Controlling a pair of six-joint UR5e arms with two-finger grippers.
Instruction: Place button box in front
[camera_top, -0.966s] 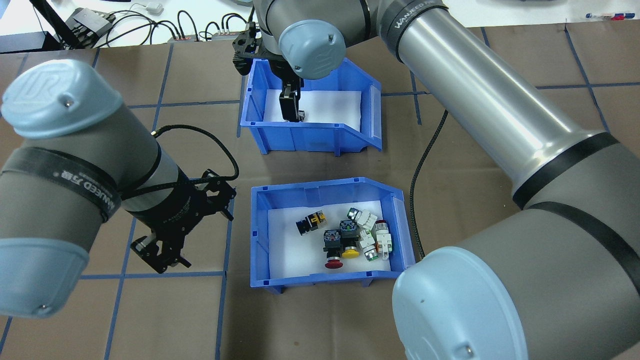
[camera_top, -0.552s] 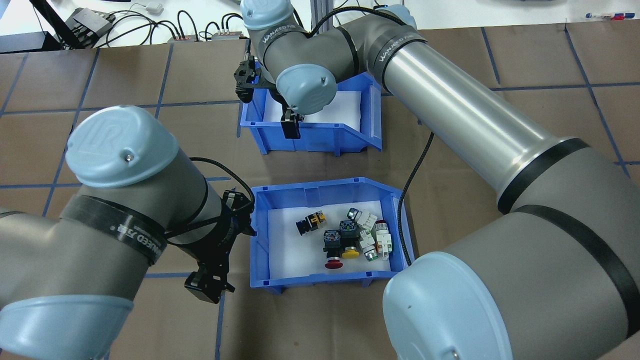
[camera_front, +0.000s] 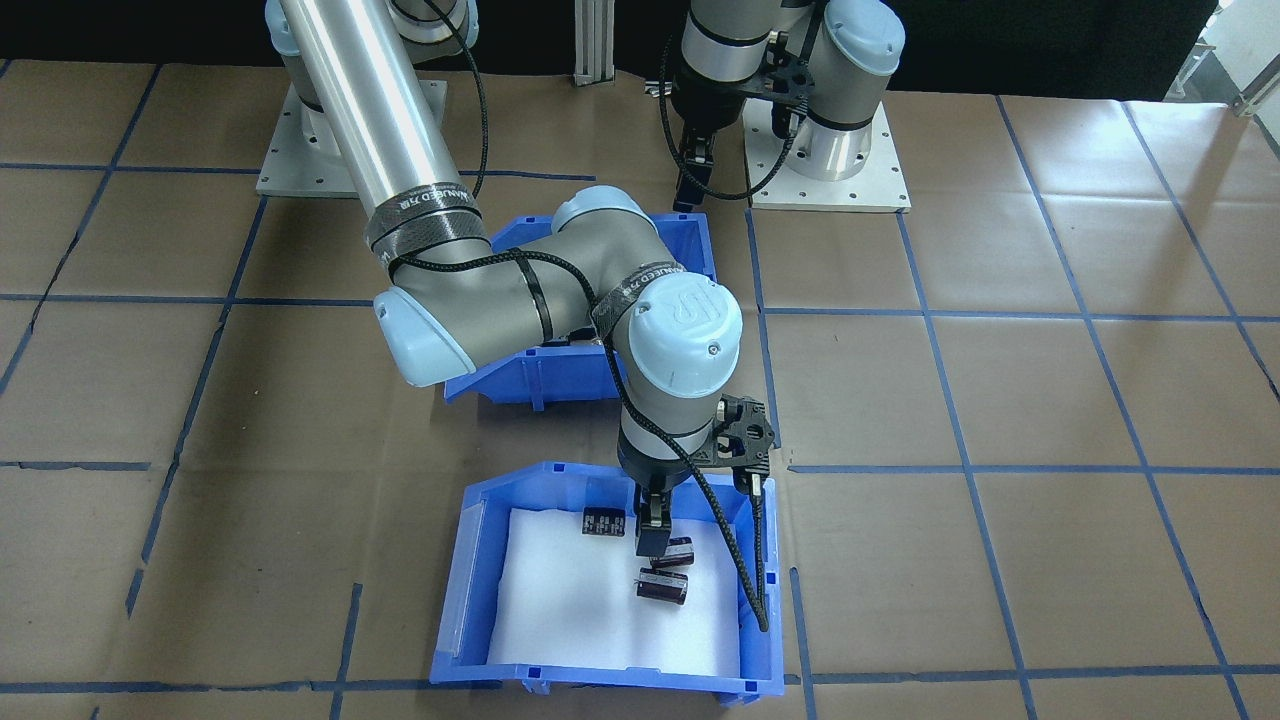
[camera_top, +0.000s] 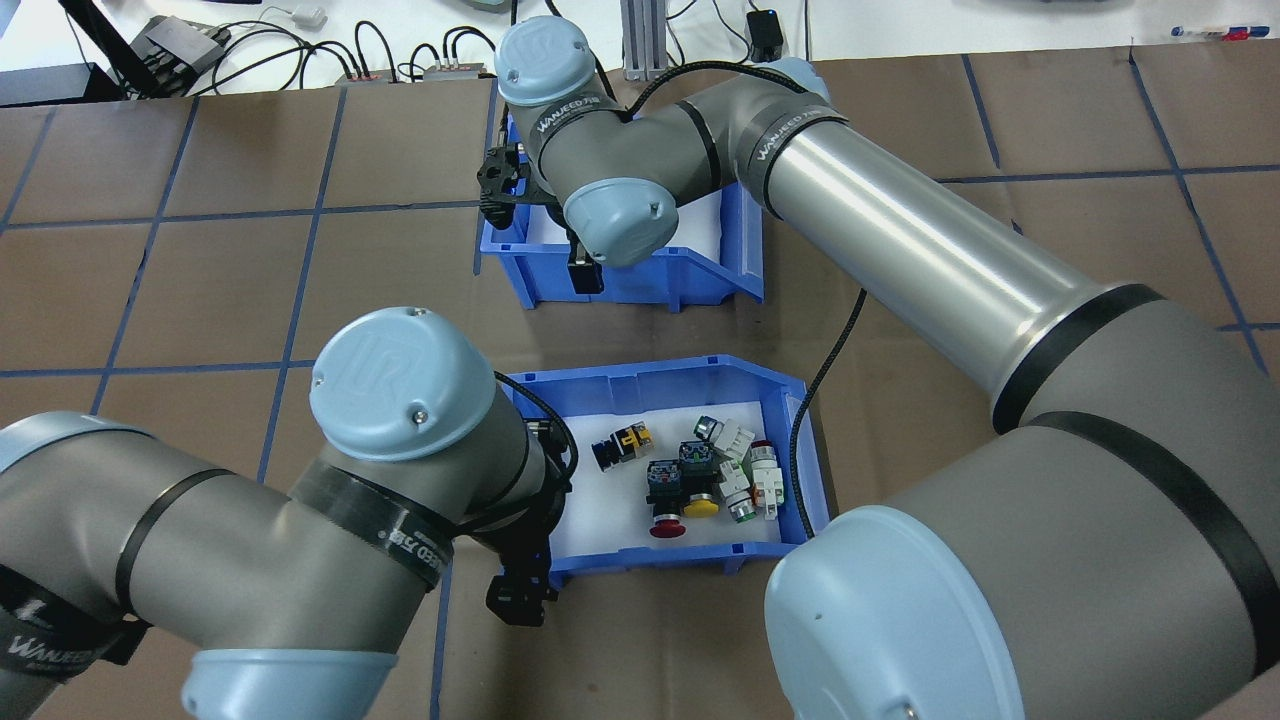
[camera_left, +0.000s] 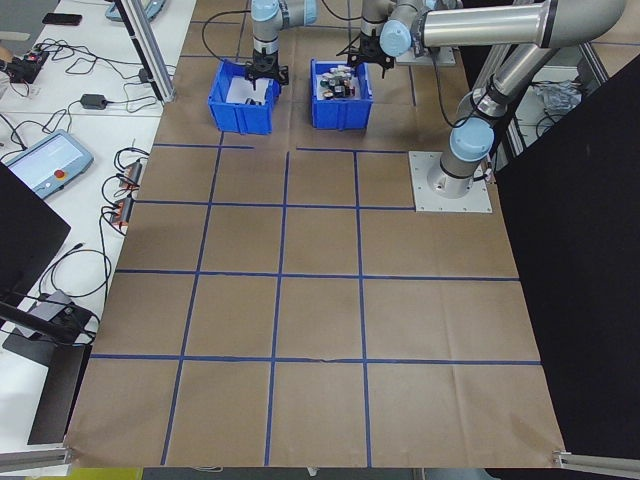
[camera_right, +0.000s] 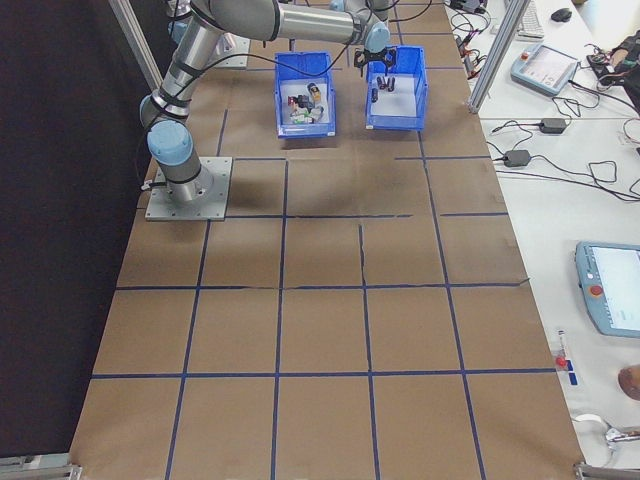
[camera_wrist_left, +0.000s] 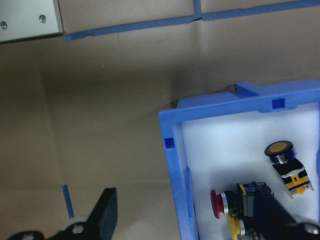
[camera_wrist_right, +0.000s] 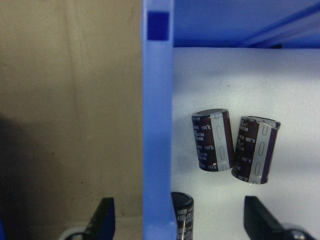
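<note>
Left gripper (camera_wrist_left: 182, 220) open, straddling the button box (camera_top: 660, 385) left wall. Right gripper (camera_wrist_right: 177, 220) open astride the second bin (camera_top: 740, 250) wall; 3 capacitors (camera_wrist_right: 212, 140) inside.

The button box (camera_top: 660, 385) sat nearer the robot; the other bin (camera_top: 640, 275) lay beyond it, each gripper straddling a bin wall.
</note>
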